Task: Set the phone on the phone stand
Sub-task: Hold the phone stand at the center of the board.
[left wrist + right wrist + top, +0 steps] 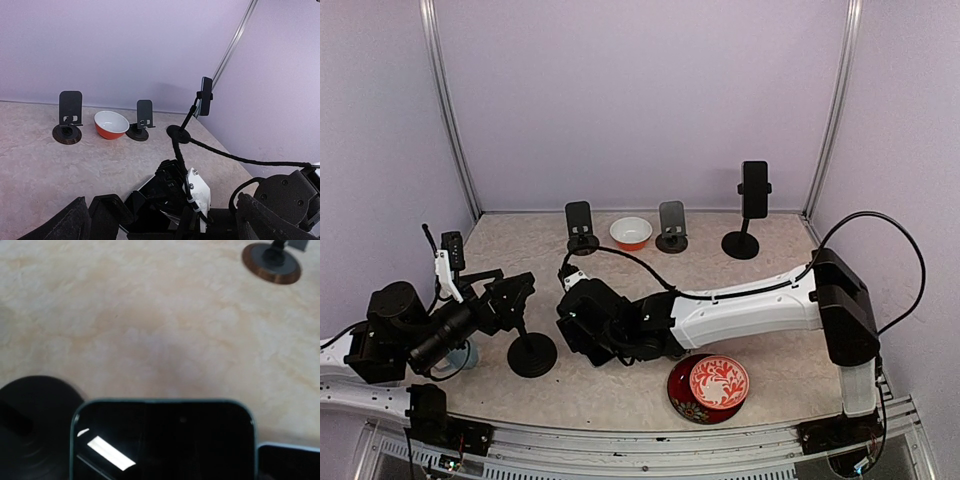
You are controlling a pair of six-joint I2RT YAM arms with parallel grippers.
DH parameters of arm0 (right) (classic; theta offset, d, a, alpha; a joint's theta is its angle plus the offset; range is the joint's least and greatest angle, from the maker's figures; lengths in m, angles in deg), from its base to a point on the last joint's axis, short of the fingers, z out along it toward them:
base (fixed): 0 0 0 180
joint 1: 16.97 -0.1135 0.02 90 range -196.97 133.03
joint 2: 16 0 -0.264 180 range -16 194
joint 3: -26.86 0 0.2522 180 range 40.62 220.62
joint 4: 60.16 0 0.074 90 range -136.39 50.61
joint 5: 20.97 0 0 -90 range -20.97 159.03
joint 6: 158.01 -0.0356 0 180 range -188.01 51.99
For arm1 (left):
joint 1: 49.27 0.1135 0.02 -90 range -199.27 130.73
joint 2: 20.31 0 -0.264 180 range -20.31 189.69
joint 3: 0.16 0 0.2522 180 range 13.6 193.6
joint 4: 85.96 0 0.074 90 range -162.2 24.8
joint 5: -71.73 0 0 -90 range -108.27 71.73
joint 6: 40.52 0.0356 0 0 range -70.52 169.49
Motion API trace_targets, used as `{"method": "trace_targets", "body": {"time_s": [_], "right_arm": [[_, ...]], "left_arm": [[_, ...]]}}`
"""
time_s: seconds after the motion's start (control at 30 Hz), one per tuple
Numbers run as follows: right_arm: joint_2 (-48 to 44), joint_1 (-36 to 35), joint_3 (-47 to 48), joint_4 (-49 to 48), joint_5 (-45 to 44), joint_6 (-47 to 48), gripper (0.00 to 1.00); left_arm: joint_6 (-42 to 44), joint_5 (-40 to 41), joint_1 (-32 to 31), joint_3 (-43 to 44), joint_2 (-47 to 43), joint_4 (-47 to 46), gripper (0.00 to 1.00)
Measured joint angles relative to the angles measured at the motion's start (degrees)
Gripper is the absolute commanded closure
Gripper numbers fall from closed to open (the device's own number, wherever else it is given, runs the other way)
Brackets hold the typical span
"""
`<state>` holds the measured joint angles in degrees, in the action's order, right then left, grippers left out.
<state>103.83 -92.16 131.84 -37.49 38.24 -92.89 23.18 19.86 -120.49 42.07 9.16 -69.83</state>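
The phone shows a smooth, glossy black face that mirrors a streak of light. The stand base is a dull, matt black. The table looks matt, with a mottled beige stone pattern, and the bowl has a shiny glazed finish.

Orange bowl, white inside, sits far back around the middle of the beige marbled table. Near right, a red-and-white patterned dish rests on a dark red plate. Lavender walls all round.
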Motion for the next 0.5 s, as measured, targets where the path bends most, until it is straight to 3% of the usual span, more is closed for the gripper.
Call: {"method": "trace_targets", "body": {"time_s": [0.5], "right_arm": [[1.36,0.00,2.19,0.04,1.40,0.37,0.27]], "left_arm": [[0.09,0.02,-0.02,-0.26,-1.05,0.24,0.01]]}}
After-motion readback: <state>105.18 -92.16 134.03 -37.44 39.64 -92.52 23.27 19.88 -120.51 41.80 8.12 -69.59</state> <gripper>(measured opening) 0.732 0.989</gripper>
